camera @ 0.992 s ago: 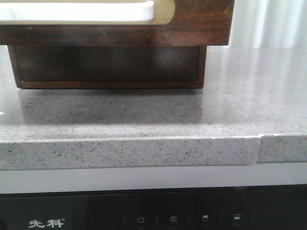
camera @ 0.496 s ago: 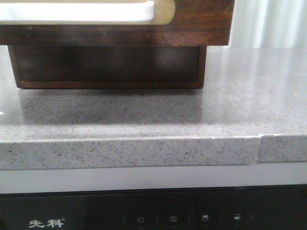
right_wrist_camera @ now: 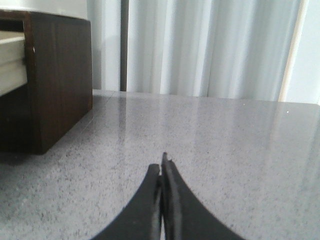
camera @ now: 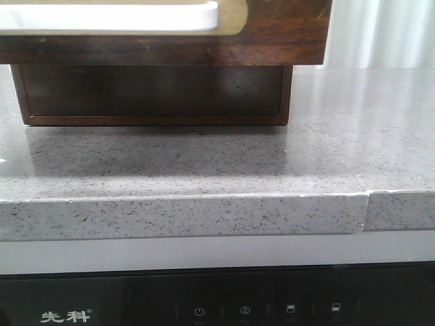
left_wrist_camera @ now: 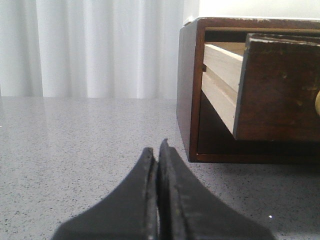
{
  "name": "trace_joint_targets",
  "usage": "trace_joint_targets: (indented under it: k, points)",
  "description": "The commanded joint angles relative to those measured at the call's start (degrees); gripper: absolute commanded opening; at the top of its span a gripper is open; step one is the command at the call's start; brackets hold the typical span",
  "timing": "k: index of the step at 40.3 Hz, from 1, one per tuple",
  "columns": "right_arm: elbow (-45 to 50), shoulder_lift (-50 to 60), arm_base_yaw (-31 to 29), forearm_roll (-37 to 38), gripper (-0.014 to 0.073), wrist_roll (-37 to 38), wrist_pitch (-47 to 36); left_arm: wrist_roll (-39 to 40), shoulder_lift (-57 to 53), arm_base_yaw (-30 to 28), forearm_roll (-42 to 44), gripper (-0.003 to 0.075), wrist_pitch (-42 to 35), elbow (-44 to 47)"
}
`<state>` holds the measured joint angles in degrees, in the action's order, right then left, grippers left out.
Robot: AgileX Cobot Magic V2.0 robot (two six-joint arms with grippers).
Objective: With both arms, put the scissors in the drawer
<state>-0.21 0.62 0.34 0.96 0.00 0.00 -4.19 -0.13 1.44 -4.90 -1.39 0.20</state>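
Observation:
The drawer (camera: 272,30) is pulled out of its dark wooden cabinet (camera: 153,95) and overhangs the grey stone counter; its front bears a tan-rimmed white panel (camera: 109,15). It also shows in the left wrist view (left_wrist_camera: 280,90) with its pale wooden side. The scissors are out of view in every frame. My left gripper (left_wrist_camera: 158,145) is shut and empty, low over the counter beside the cabinet. My right gripper (right_wrist_camera: 162,161) is shut and empty, low over the counter on the cabinet's other side. Neither gripper shows in the front view.
The grey speckled counter (camera: 204,170) has a front edge with a seam (camera: 367,207) near the right. A black appliance panel (camera: 217,305) sits below it. White curtains (right_wrist_camera: 200,45) hang behind the counter. The cabinet's side (right_wrist_camera: 55,75) stands near the right gripper.

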Motion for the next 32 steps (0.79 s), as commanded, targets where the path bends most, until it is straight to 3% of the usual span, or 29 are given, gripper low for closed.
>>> trace_joint_targets:
  k: [1,32]
  points:
    - [1.37,0.91,-0.34,0.26,-0.0066,0.00,-8.50,-0.03,-1.11,-0.02,0.01,-0.0020,-4.61,1.42]
    - [1.76,0.98,-0.15,0.26,-0.0066,0.00,-5.24,-0.03,-1.11,-0.02,0.01,-0.0020,-4.61,1.42]
